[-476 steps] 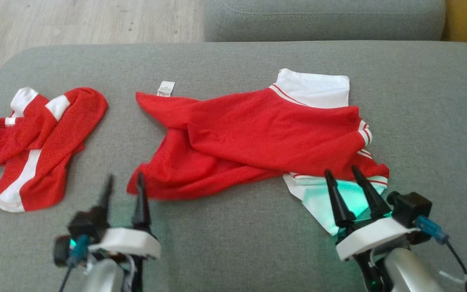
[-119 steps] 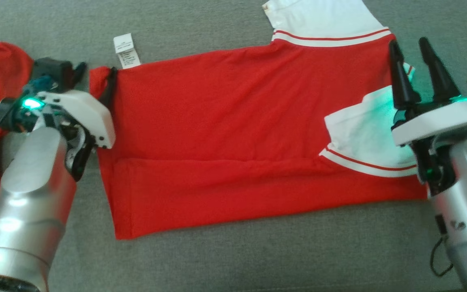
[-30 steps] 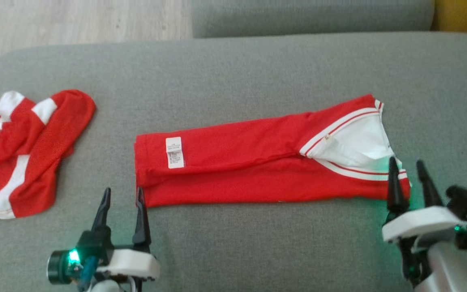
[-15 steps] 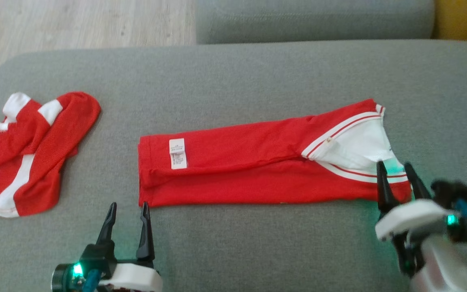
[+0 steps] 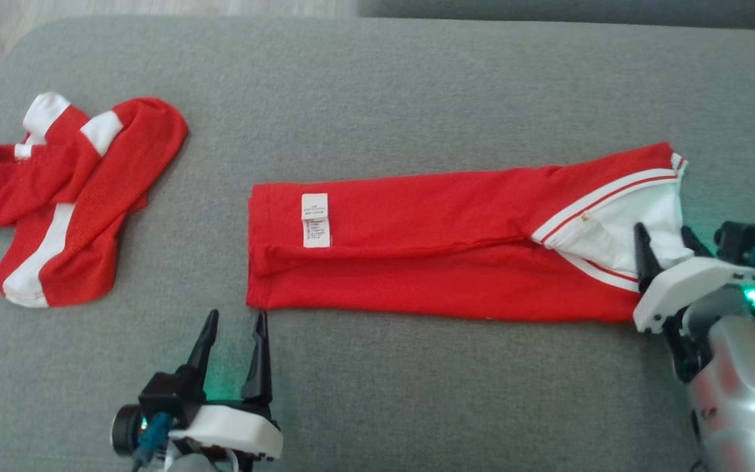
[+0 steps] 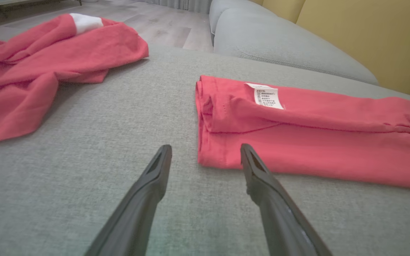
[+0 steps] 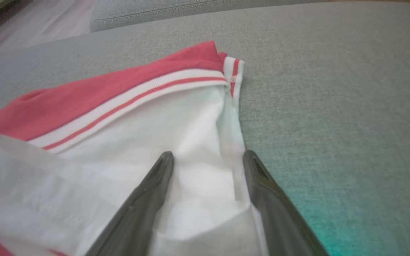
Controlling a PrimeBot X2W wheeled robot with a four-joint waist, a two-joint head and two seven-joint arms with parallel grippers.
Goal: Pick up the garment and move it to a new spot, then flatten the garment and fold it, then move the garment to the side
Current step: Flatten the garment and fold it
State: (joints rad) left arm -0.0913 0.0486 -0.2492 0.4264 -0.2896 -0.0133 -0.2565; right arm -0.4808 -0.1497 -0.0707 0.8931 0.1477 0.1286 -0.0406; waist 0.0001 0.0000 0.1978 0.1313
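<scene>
Left jaws gape empty just short of the folded red garment's (image 5: 430, 262) near left corner; right jaws, also spread, sit over its white sleeve (image 7: 198, 135). The garment lies in a long strip on the grey sofa (image 5: 417, 98).

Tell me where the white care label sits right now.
In the head view the care label lies on top of the folded red shirt, near its left end, beyond the open left claw.
</scene>
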